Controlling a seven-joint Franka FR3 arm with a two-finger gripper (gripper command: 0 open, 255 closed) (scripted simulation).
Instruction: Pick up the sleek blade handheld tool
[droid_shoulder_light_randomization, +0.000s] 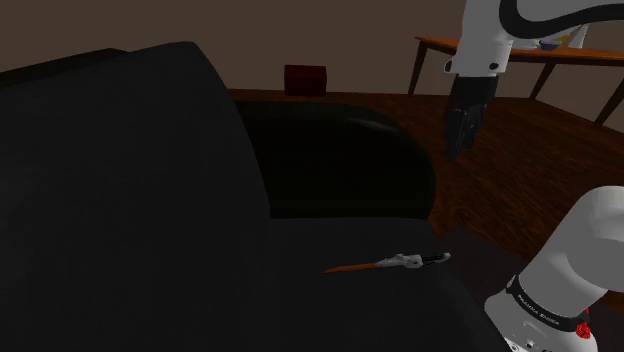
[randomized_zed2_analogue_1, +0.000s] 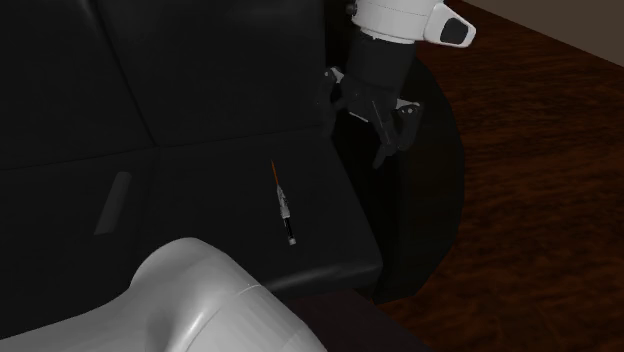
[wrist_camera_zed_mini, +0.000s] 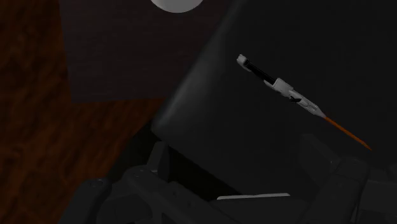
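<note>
So the knife (droid_shoulder_light_randomization: 395, 263) is laid flat on the black sofa's (droid_shoulder_light_randomization: 150, 200) seat cushion (randomized_zed2_analogue_1: 220, 200). In the shoulder view its long axis is run left to right, with the orange blade pointed left and the black-and-white handle right. The gripper (droid_shoulder_light_randomization: 459, 152) is held up by the armrest (droid_shoulder_light_randomization: 340, 160), well apart, fingers spread, nothing clasped. A brown wood floor (randomized_zed2_analogue_1: 540, 150) and a wooden table (droid_shoulder_light_randomization: 440, 42) are seen far right.

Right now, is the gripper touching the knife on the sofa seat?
Apart. The shoulder view shows the gripper hanging high above the knife, which lies flat on the sofa seat, with a clear gap between them.
</note>
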